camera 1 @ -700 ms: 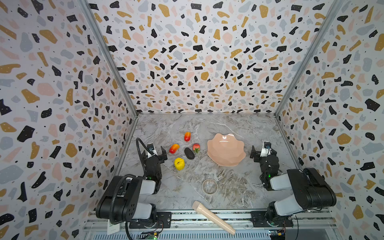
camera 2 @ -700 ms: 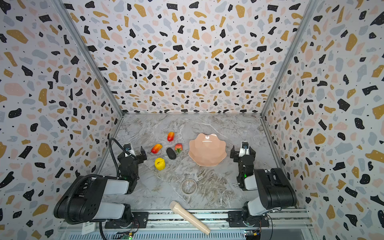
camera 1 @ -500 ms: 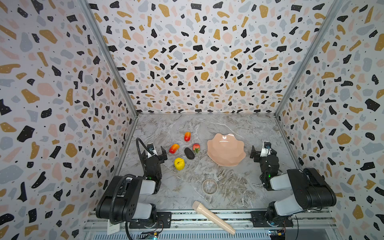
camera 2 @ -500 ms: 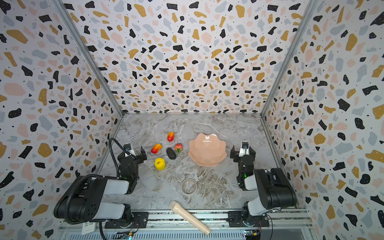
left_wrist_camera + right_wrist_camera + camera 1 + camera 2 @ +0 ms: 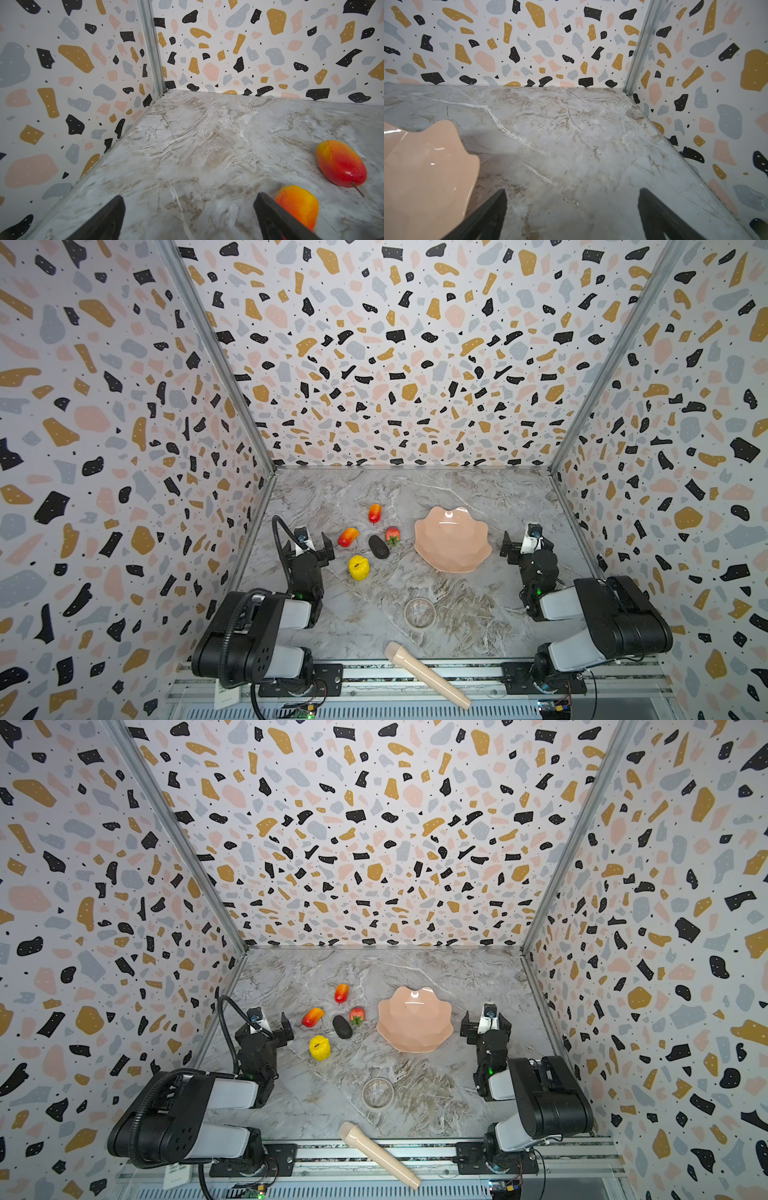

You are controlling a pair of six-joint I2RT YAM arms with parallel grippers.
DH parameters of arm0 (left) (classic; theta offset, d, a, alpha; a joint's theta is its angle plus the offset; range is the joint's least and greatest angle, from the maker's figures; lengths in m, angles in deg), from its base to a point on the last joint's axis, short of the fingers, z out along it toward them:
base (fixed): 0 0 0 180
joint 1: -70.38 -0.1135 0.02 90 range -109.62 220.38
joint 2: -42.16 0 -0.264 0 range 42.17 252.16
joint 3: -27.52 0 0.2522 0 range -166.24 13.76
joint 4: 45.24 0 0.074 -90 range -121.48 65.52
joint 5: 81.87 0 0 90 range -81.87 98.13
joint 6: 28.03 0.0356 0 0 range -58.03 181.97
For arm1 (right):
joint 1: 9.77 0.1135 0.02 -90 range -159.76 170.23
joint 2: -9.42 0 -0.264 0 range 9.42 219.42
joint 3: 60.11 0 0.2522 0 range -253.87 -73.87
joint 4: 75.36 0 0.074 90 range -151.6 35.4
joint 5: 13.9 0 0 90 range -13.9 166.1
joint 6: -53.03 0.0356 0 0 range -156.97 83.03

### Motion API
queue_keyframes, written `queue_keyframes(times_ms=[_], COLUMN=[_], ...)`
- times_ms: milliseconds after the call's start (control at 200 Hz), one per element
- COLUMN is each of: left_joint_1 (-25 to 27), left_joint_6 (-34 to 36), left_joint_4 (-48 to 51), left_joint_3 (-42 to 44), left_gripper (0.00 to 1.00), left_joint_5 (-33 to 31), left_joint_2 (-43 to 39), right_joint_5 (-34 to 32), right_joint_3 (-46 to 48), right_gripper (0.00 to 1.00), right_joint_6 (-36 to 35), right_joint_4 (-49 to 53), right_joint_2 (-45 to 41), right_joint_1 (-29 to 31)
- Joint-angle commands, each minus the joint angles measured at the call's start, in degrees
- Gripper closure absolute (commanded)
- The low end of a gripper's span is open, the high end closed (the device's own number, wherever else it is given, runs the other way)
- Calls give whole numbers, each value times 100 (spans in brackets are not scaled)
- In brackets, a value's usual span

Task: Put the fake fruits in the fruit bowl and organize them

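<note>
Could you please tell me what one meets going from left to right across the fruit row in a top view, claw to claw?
left claw → nearer mango → avocado → strawberry → fruit bowl → right claw

Bright overhead light is falling on the worktop (image 5: 374, 497); white glare is glinting inside the fruit bowl (image 5: 453, 547), shadows are lying soft, and wide-angle stretching is showing at wrist-view edges.

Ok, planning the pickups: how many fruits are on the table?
5, all left of the bowl: a mango farthest back, a second mango leftmost, strawberry beside the avocado, yellow fruit nearest the front. None seems hidden.
</note>
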Motion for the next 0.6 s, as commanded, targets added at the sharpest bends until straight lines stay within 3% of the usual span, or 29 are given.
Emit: queue_keyframes(times_ms=[0,155,210,330,416,541,596], left_joint_1=[-15,-15,11,33,102,195,196], left_joint_6=[44,-22,-73,-367,-613,-1111,-1321], left_joint_4=[-267,-156,544,2628,3547,5351,6163], left_joint_3=[6,-61,-364,-1190,-1503,-2283,-2745], left_gripper=[1,0,0,1,0,0,1], left_joint_5=[-5,-184,-338,-328,-24,123,61], left_joint_2=[-47,-152,-443,-1125,-1633,-2281,-2414], right_joint_5=[-29,-221,-182,-373,204,1172,1264], right_joint_3=[-1,1,-150,-789,-1472,-2947,-3437], right_gripper=[1,1,1,1,1,1,1], right_joint_6=[46,26,-43,-28,165,218,191], right_joint_4=[-100,-38,456,2061,3353,5696,6402], right_joint_2=[-54,-209,-527,-1486,-2027,-1862,-1622], right_joint_1=[9,69,93,287,441,945,1330])
